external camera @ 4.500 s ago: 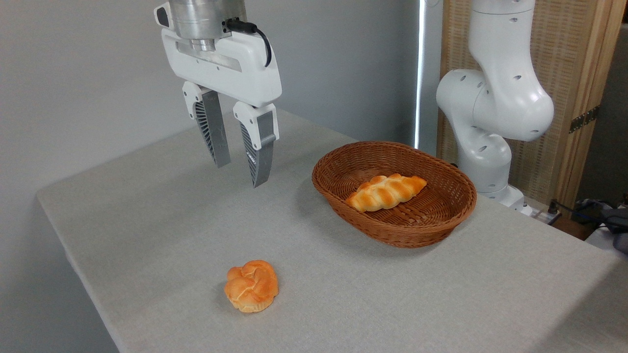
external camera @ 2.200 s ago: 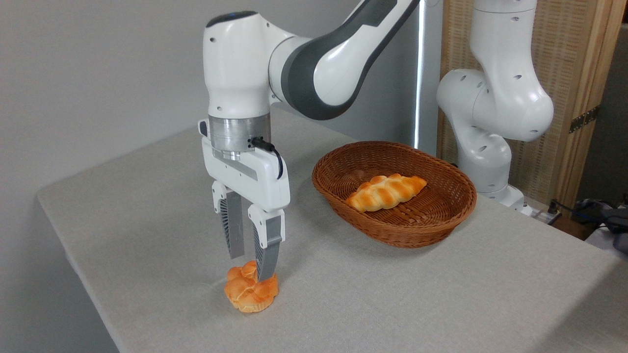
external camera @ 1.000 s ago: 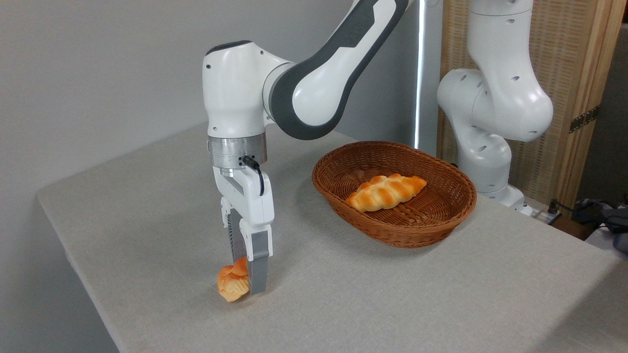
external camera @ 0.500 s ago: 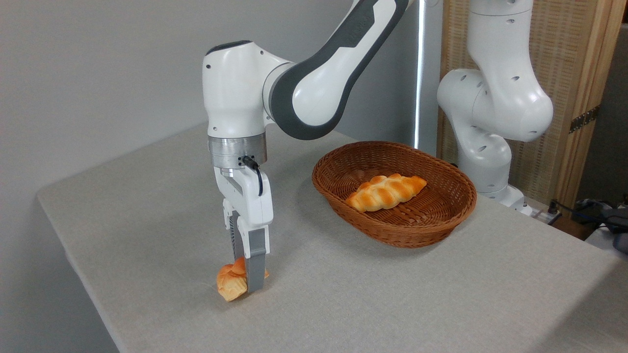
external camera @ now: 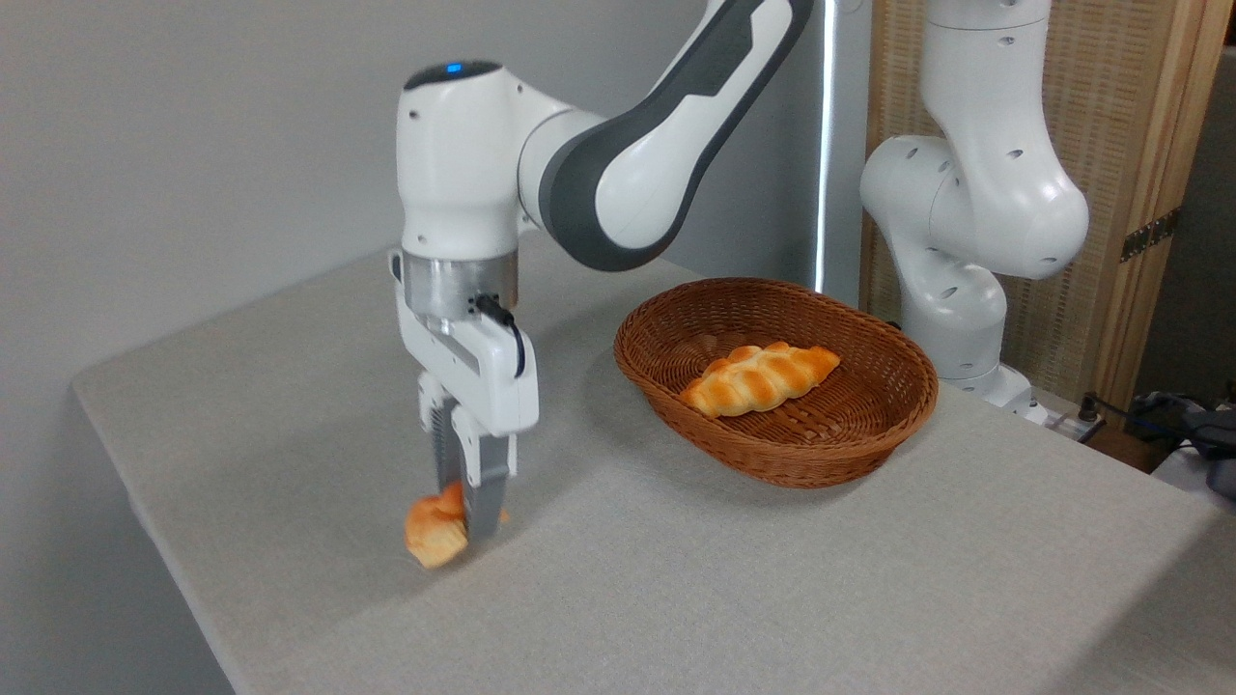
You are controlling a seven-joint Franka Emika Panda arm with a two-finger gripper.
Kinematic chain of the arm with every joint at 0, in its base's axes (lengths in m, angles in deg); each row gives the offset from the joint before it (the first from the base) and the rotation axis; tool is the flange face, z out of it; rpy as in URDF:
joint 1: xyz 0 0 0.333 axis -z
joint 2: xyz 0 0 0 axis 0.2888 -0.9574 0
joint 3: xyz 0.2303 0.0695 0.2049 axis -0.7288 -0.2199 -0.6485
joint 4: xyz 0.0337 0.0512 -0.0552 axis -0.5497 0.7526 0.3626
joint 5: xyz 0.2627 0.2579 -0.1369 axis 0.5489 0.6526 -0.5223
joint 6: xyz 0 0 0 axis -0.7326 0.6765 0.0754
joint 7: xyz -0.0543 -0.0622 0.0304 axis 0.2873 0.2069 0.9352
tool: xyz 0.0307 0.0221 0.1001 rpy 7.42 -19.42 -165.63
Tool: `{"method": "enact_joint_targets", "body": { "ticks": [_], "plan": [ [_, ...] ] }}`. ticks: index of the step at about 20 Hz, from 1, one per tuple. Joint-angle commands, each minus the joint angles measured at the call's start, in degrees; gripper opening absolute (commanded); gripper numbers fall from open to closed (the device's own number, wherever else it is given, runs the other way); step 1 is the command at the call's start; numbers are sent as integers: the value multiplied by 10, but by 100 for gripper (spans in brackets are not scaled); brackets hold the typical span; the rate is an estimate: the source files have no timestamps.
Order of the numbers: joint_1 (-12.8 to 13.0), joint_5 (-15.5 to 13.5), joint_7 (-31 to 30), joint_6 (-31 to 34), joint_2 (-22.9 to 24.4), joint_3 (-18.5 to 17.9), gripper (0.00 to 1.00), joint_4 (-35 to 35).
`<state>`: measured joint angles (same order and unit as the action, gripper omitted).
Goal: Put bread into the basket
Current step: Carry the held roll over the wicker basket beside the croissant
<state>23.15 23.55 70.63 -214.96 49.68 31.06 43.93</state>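
Grey cloth covers the table (external camera: 772, 589), with a plain grey wall behind it and a woven wood-framed screen (external camera: 1110, 145) at the back right. Both fingers (external camera: 486, 487) of the gripper (external camera: 468, 512) point straight down and pinch the bread (external camera: 435, 529) between them. The bun is blurred; it hangs tilted, its rounder end low and to the left of the fingers, and seems just clear of the cloth. Its long axis runs roughly from lower left to upper right. It is well to the left of the basket (external camera: 772, 454) and nearer the camera. Inside the basket lies a braided loaf (external camera: 760, 376), slantwise across the basket. Behind the basket to the right stands the white base of the arm (external camera: 966, 222).
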Motion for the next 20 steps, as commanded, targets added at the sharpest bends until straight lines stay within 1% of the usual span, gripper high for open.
{"method": "enact_joint_targets", "body": {
  "ticks": [1, 2, 3, 5, 7, 8, 10, 11, 13, 14, 16, 18, 20],
  "plan": [
    [-2, -77, 5, 102, 31, 0, 43, -49],
    [-3, -87, 6, 141, 33, -1, 43, -69],
    [-3, -91, 7, 175, 41, -3, 43, -81],
    [-3, -91, 12, 221, 73, -5, 43, -81],
    [-6, -91, 29, 283, 107, -6, 43, -80],
    [-7, -90, 54, 315, 127, -8, 43, -78],
    [-5, -89, 138, 387, 167, -49, 43, -71],
    [-5, -89, 183, 414, 192, -65, 43, -58],
    [-4, -88, 254, 436, 248, -100, 43, -16],
    [-4, -86, 278, 442, 273, -108, 43, 5],
    [-4, -82, 310, 454, 313, -109, 43, 43],
    [-3, -78, 327, 466, 342, -108, 44, 80],
    [1, -43, 352, 482, 371, -102, 46, 118]
  ]
}}
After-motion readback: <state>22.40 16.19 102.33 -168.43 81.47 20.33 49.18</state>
